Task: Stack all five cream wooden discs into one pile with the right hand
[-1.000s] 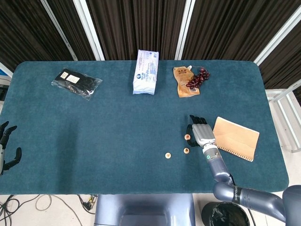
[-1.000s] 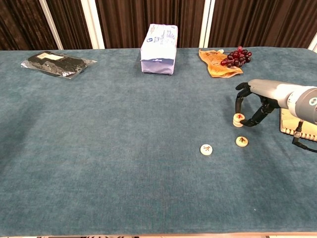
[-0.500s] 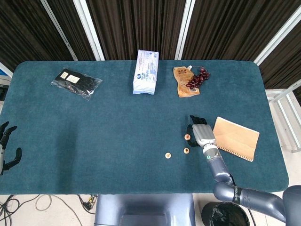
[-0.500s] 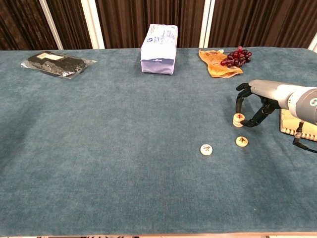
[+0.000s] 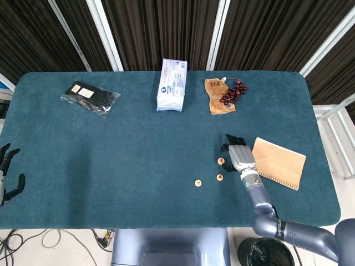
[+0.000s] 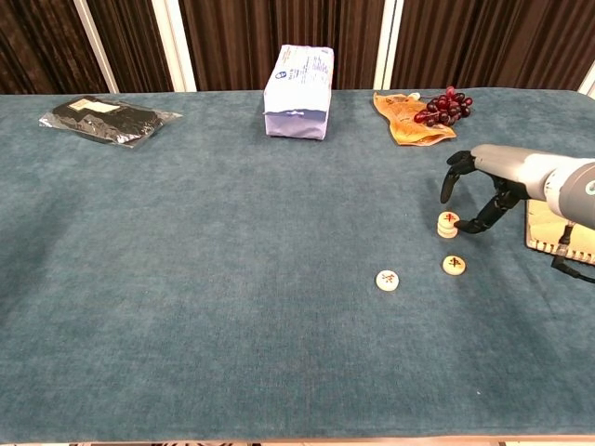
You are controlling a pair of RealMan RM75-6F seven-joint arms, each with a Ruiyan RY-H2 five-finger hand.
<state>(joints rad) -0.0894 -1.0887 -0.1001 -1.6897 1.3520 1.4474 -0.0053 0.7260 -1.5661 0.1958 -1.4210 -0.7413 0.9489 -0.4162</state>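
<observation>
A short pile of cream wooden discs (image 6: 448, 224) stands right of the table's middle, also seen as the pile (image 5: 221, 161) from the head view. Two single discs lie flat in front of it: one disc (image 6: 454, 265) just below the pile and another disc (image 6: 388, 280) further left. My right hand (image 6: 485, 178) arches just right of the pile with its fingers apart and nothing in them; the fingers hang above the pile and the thumb tip is close beside it. My left hand (image 5: 6, 173) hangs off the table's left edge, fingers spread and empty.
A tan notebook (image 5: 278, 163) lies right of the right hand. At the back stand a white packet (image 6: 299, 79), a brown pouch (image 6: 402, 119) with dark grapes (image 6: 444, 106), and a black bag (image 6: 107, 120) at the far left.
The right hand's fingers have lifted up and away from the pile, and the hand has drawn slightly to the right. The discs have not moved.
</observation>
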